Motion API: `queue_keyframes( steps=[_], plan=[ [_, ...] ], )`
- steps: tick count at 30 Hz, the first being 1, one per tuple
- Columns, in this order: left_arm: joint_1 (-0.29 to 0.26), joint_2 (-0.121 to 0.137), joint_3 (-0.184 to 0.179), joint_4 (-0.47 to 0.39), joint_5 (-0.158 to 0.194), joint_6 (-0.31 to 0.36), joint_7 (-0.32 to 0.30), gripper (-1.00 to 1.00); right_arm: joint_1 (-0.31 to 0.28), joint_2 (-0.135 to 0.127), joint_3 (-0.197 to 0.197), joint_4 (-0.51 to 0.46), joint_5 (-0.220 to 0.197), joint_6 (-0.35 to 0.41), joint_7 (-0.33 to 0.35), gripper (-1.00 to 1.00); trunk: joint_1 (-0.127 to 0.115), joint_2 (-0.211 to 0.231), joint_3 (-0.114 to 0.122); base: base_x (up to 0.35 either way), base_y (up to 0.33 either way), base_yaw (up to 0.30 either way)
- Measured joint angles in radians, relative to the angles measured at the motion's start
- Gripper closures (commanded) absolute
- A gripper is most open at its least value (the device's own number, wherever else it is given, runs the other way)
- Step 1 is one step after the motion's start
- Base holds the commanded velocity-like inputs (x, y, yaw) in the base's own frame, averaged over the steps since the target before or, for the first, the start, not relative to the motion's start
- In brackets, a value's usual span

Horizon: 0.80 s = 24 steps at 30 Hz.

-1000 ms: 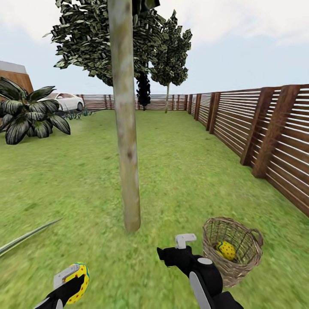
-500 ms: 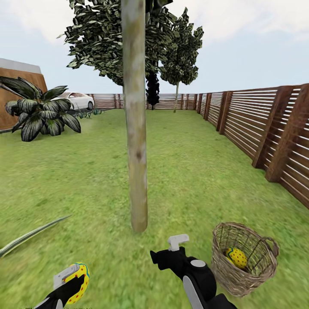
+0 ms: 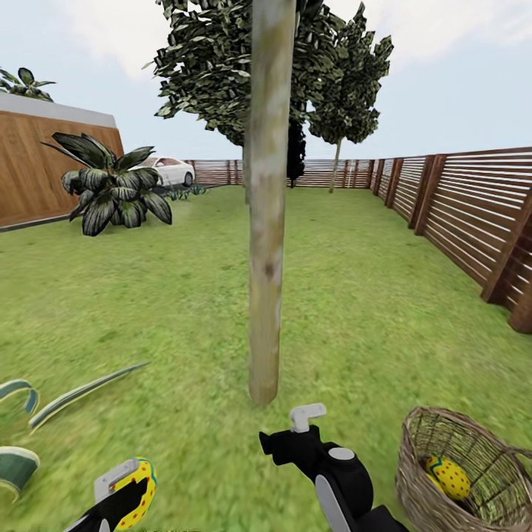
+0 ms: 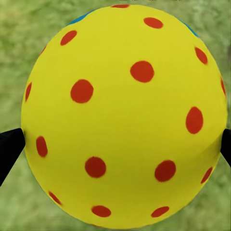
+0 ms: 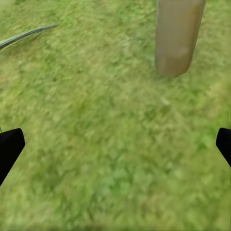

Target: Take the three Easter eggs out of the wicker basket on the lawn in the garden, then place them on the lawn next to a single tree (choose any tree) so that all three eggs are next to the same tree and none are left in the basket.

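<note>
Panning leftward over the last second, the head view has shifted, so the wide mottled green lawn (image 3: 355, 295) and the dark brown horizontal-slat wooden fence (image 3: 458, 214) slide right while a tan wooden wall (image 3: 44, 170) and a striped spiky-leaved plant (image 3: 114, 188) come further into sight at far left; this is camera motion, not motion of the things. The tall tree with its slim, pale beige-grey trunk (image 3: 266, 222) now stands centred, just beyond both arms. The round brown woven-wicker basket (image 3: 510, 502), near right, has one yellow red-dotted Easter egg (image 3: 448, 476) inside. The right gripper (image 3: 295, 436) hangs empty, fingers spread over grass near the trunk base. The left gripper (image 3: 122, 493) stays clamped on a second yellow dotted egg (image 4: 122, 115). Judged from this, the robot is lining up to set that egg beside the tree; the third egg's place cannot be told.
</note>
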Motion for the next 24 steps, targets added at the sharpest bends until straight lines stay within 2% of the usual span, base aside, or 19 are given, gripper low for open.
queue_keyframes(
  steps=[6,18,24],
  plan=[
    [0.000,0.000,0.000,-0.008,0.000,-0.001,-0.001,1.00,0.000,-0.001,0.000,0.000,-0.002,0.000,0.001,-1.00,0.000,0.000,0.000,0.002,0.000,0.020],
    [0.000,-0.001,0.000,-0.004,-0.001,-0.007,-0.004,1.00,0.000,-0.001,-0.001,0.000,-0.002,0.000,0.001,-1.00,0.046,-0.084,-0.038,0.000,0.000,0.000],
    [0.000,-0.003,-0.002,0.001,-0.002,-0.039,-0.009,1.00,0.000,-0.002,-0.001,0.000,-0.002,0.000,0.002,-1.00,0.069,-0.126,-0.056,0.000,0.000,0.000]
  ],
)
